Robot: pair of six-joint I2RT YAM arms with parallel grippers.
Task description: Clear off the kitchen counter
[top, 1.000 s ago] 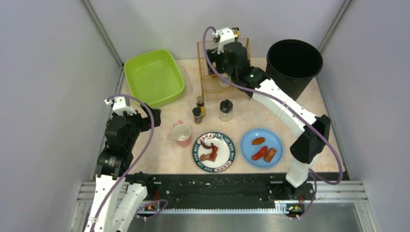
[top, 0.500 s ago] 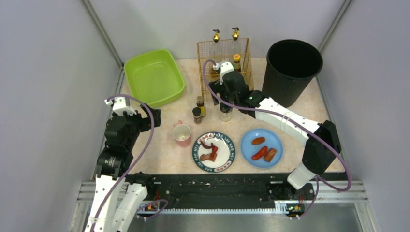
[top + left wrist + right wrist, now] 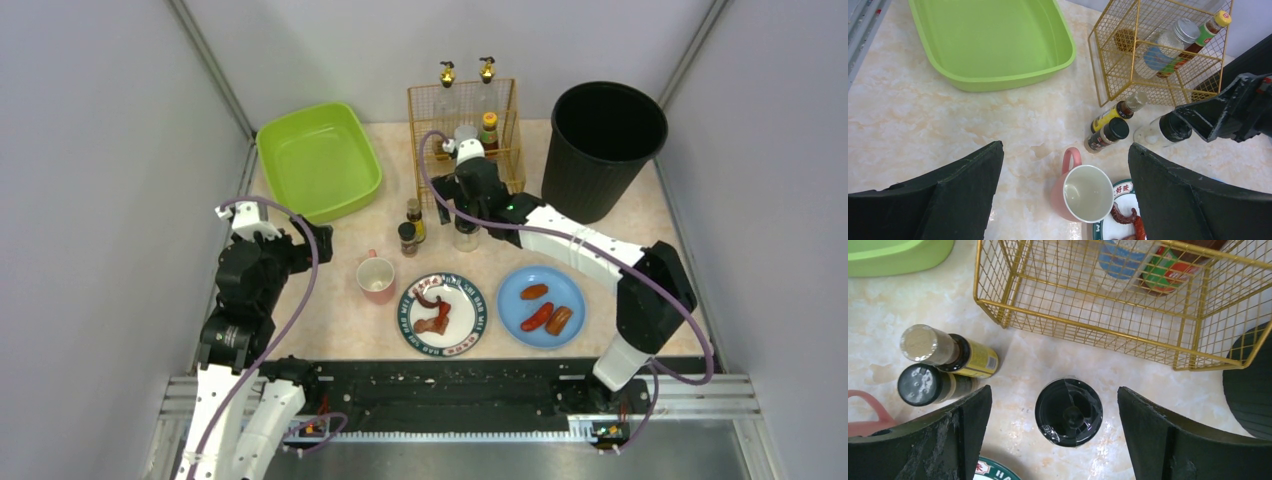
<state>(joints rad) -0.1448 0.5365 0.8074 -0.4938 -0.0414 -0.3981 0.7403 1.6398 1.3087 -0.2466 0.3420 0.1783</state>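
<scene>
**Right hand open over a black-lidded jar on a cluttered table**

The right hand hangs tilted over a jar with a black lid. Its two fingers are spread wide, one on each side of the lid, with bare table showing in both gaps, so nothing is gripped. The jar stands upright just in front of the gold wire rack. The black bin is to the right of the rack.

Left of the jar, two small bottles stand touching each other. One has a yellow label and a clear cap, the other a black cap.

Inside the rack are a blue-labelled bottle and a bottle with a green and red label. Two gold-pump bottles rise at its far side (whether inside the wire, I cannot tell).

The left hand is also parted and empty. It sits above the left part of the table, near the pink mug, which stands upright.

The pale marbled table fills the middle of the overhead view and carries everything:
- The green basin sits at its far left corner.
- A patterned plate holds reddish-brown scraps, just right of the mug.
- A blue plate holds three sausages, near the front right.
</scene>
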